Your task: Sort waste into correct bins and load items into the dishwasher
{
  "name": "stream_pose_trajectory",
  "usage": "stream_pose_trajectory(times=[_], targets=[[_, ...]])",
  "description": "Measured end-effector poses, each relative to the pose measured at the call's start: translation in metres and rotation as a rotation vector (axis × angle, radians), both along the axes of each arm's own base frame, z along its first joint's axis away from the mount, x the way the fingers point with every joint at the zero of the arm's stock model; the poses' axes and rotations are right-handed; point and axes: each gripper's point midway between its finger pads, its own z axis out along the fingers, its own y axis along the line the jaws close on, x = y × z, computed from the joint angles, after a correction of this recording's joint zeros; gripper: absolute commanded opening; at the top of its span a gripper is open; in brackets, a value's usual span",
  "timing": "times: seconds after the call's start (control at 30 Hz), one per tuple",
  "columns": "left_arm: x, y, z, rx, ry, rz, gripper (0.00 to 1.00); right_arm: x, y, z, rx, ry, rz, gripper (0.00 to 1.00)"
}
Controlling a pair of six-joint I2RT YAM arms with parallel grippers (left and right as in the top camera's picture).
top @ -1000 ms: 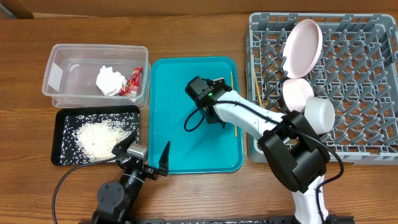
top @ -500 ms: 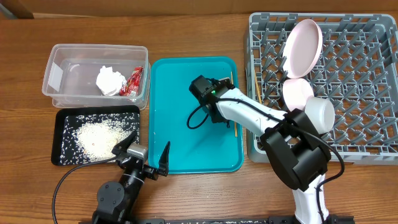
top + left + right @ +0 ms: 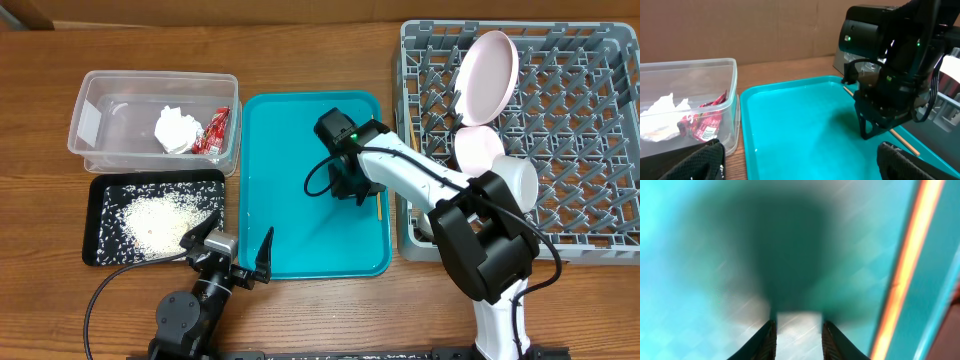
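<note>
While the right gripper [image 3: 346, 188] is seen from overhead just beside the chopstick [image 3: 380, 207] at the right edge of the teal tray [image 3: 290, 235], the left gripper [image 3: 242, 226] is parked spread wide. From the left wrist, its tips are shown low by the chopstick [image 3: 902, 141], which could be nudged away. At the right wrist, the fingers [image 3: 769, 340] are held narrowly apart, empty, the chopstick [image 3: 905, 270] offset, so only air could be pinched.

White links, black joints, looping black cable [image 3: 312, 186], green status light [image 3: 352, 137].

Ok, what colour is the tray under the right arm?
The tray is teal, clearest in the overhead view.
</note>
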Motion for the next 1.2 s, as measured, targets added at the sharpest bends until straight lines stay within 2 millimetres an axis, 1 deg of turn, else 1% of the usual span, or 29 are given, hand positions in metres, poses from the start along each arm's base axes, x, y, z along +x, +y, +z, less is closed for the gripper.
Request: stream_pose_trajectory(times=[0.07, 0.2, 0.3, 0.33, 0.37, 0.43, 0.53, 0.6, 0.7, 0.83, 0.97, 1.17, 1.2], targets=[[0.000, 0.000, 0.000, 0.000, 0.000, 0.000, 1.00, -0.005, 0.001, 0.000, -0.013, 0.008, 0.010, 0.24], [0.000, 0.000, 0.000, 0.000, 0.000, 0.000, 1.00, -0.005, -0.020, 0.004, -0.151, -0.026, 0.020, 0.25], [0.000, 0.000, 0.000, 0.000, 0.000, 0.000, 1.00, 0.002, -0.037, 0.008, -0.253, -0.075, 0.022, 0.30], [0.000, 0.000, 0.000, 0.000, 0.000, 0.000, 1.00, 0.005, -0.041, 0.010, -0.274, -0.090, 0.021, 0.33], [0.000, 0.000, 0.000, 0.000, 0.000, 0.000, 1.00, 0.010, -0.047, 0.013, -0.315, -0.120, 0.022, 0.34], [0.000, 0.000, 0.000, 0.000, 0.000, 0.000, 1.00, 0.014, -0.049, 0.014, -0.329, -0.144, 0.019, 0.36], [0.000, 0.000, 0.000, 0.000, 0.000, 0.000, 1.00, 0.019, -0.046, 0.014, -0.311, -0.159, 0.014, 0.36], [0.000, 0.000, 0.000, 0.000, 0.000, 0.000, 1.00, 0.020, -0.040, 0.011, -0.272, -0.155, 0.008, 0.35], [0.000, 0.000, 0.000, 0.000, 0.000, 0.000, 1.00, 0.019, -0.037, 0.005, -0.233, -0.142, 0.001, 0.36], [0.000, 0.000, 0.000, 0.000, 0.000, 0.000, 1.00, 0.017, -0.034, 0.004, -0.196, -0.151, -0.004, 0.36], [0.000, 0.000, 0.000, 0.000, 0.000, 0.000, 1.00, 0.012, -0.027, 0.002, -0.132, -0.120, -0.003, 0.33], [0.000, 0.000, 0.000, 0.000, 0.000, 0.000, 1.00, -0.006, -0.003, 0.002, -0.043, -0.046, 0.063, 0.32], [0.000, 0.000, 0.000, 0.000, 0.000, 0.000, 1.00, -0.010, 0.002, 0.002, -0.032, -0.037, 0.077, 0.30]])
